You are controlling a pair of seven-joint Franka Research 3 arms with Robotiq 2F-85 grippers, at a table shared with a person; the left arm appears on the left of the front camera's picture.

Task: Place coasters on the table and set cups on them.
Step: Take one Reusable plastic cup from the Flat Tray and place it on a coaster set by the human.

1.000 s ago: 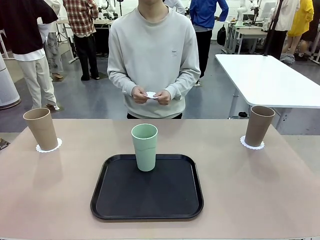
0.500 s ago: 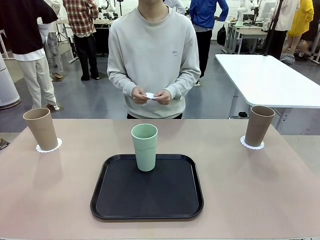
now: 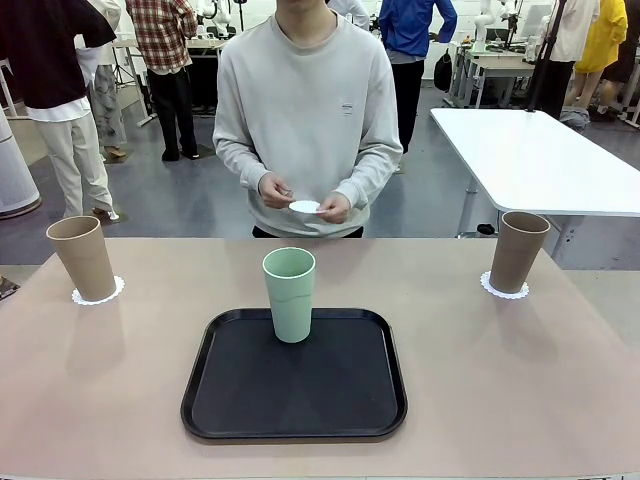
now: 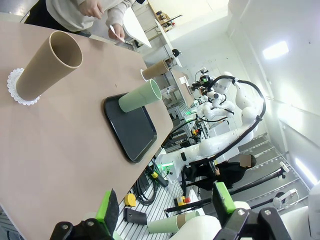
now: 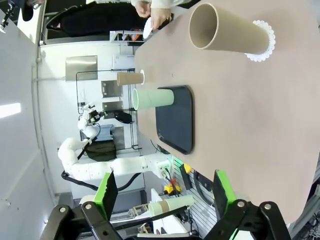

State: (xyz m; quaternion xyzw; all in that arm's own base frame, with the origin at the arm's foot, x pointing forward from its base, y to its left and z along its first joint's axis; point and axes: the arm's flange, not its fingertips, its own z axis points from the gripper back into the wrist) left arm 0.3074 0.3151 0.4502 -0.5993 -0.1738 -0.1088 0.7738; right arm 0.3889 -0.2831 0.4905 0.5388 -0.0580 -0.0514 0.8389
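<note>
Starting from the left, my left gripper (image 4: 165,202) waits well away from the cups, its green pads spread wide and nothing between them. The left tan cup (image 3: 83,257) stands upright on a coaster (image 3: 98,292) near the far left corner of the table (image 3: 120,400). In the middle, the mint green cup (image 3: 289,293) stands upright at the far edge of the black tray (image 3: 330,395), not yet on any coaster. The last coaster (image 3: 304,207) is in the air, held by the person (image 3: 305,110) at the far side. To the right, the right tan cup (image 3: 518,250) sits on its own coaster (image 3: 503,289). My right gripper (image 5: 164,192) is also fully open and carries nothing. I think the danger is with the mint green cup: it is tall and narrow at the base, so a grasp too high or a push from one finger may tip it over on the tray. The last coaster looks thin and light, so it may slide or fold if the cup comes down crooked. My arm may also meet the person's hand (image 3: 333,208) if we both reach for the middle together. The tabletop is matte beige and looks smooth. Behind it I see a white table (image 3: 530,160), a grey floor and other people standing.
</note>
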